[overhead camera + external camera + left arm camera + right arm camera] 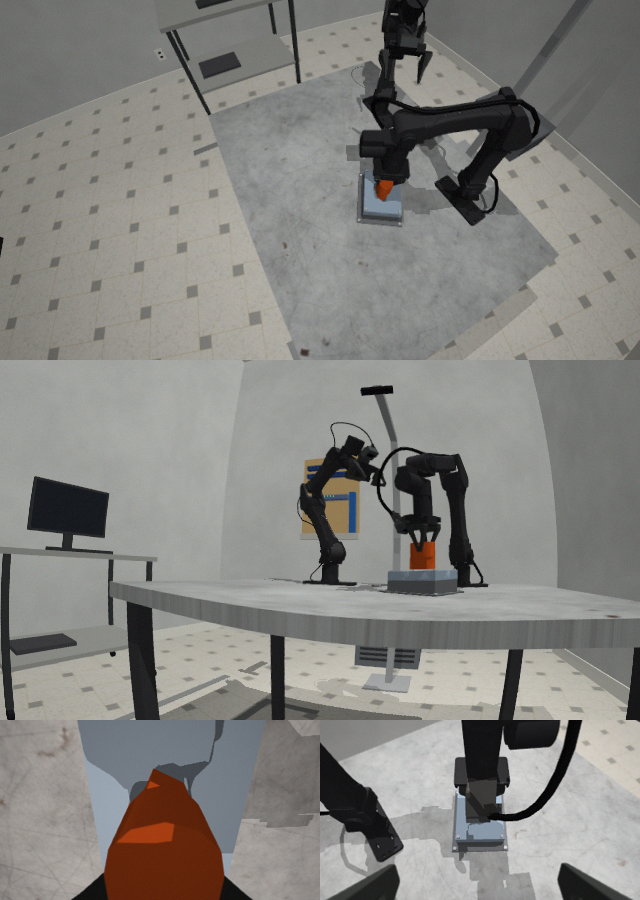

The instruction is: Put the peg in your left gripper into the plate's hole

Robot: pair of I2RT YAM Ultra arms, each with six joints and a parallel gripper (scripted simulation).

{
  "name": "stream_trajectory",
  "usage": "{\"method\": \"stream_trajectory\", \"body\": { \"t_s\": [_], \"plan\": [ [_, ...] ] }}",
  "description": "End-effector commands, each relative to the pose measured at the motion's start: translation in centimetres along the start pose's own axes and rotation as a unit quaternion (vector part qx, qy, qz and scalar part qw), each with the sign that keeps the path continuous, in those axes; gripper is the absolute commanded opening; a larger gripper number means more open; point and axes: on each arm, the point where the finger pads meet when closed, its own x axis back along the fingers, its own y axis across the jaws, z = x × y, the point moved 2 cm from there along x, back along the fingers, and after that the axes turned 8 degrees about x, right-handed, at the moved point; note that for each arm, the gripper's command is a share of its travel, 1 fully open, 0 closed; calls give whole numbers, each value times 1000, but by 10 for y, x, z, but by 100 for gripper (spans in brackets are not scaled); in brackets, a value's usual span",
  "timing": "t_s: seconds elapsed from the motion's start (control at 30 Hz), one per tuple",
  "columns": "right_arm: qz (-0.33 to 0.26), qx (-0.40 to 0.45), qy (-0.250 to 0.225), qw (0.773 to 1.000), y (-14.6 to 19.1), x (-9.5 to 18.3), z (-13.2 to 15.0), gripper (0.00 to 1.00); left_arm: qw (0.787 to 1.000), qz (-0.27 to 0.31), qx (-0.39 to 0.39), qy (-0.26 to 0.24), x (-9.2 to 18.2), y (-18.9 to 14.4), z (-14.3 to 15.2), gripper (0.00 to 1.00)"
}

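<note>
The orange peg (384,190) (422,556) (162,858) stands roughly upright in my left gripper (425,545), which is shut on its upper part. Its lower end is at or very slightly above the top face of the light-blue plate (382,209) (422,576) (237,780) (461,825); I cannot tell whether they touch. In the left wrist view dark patches lie just past the peg's lower end; I cannot tell hole from shadow there, and the peg hides the rest. My right gripper (478,871) (403,70) is open and empty, raised well away from the plate.
The plate sits on a dark base with a thin flange (360,200) (481,849) and small bolts at its corners, on the grey table (310,210) (250,602). The left arm's wrist and cable hang over the plate in the right wrist view.
</note>
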Motion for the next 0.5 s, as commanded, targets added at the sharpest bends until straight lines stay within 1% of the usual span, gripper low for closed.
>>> {"method": "stream_trajectory", "body": {
  "t_s": [0.0,0.1,0.17,0.33,0.47],
  "plan": [
    [7,-3,-22,1000,-2,13,-9,100,1000,-13,-1,-1,2,-1,-1,40],
    [7,-3,-22,1000,-2,13,-9,100,1000,-14,-2,-1,1,-2,-1,40],
    [7,-3,-22,1000,-2,13,-9,100,1000,-6,-3,-1,-5,-1,-2,40],
    [7,-3,-22,1000,-2,13,-9,100,1000,-15,-3,-2,-2,-2,-2,40],
    [7,-3,-22,1000,-2,13,-9,100,1000,-4,-4,-1,-10,-3,-2,40]
  ]
}}
